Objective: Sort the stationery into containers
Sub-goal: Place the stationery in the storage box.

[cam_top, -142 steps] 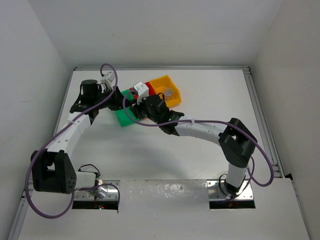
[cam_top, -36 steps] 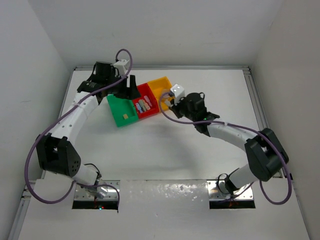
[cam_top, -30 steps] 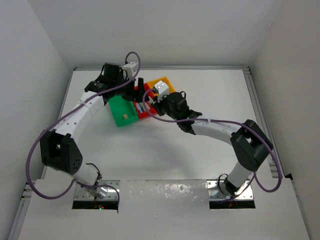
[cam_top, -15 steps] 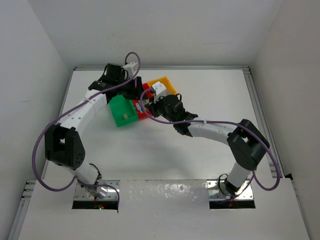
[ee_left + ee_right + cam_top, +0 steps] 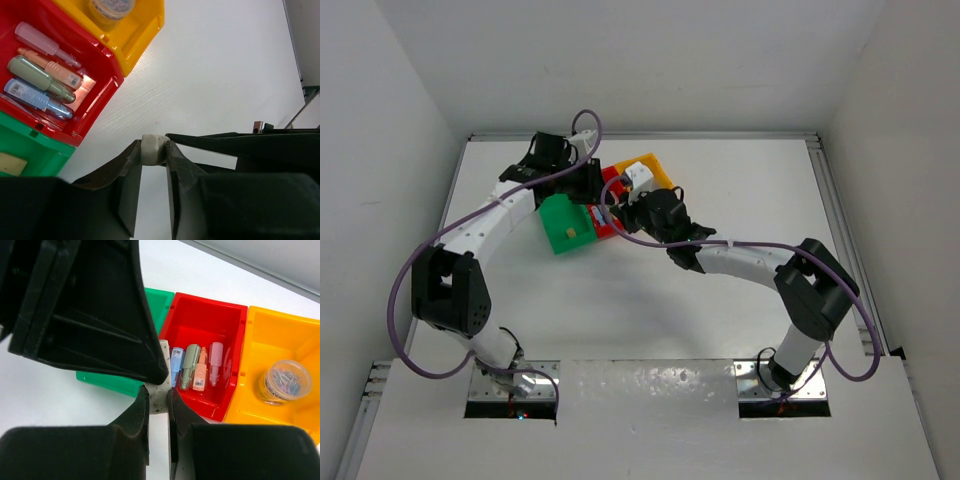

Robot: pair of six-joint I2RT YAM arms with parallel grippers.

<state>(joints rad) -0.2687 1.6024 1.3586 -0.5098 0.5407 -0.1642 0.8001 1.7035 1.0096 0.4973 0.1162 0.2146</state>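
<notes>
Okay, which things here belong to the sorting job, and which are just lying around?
Job: white block, tan block, pastel pens, clip tub, green bin, red bin, yellow bin.
Not job, only rig parts: purple cable, table rail.

A white table (image 5: 750, 185) stands between plain white walls (image 5: 650, 60) (back and both sides), evenly lit, a metal rail (image 5: 846, 245) along its right edge.

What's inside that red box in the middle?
The red box holds four pen-like pieces: blue, grey-green, orange, clear pink. From above, the left arm and right arm hide most of it.
</notes>
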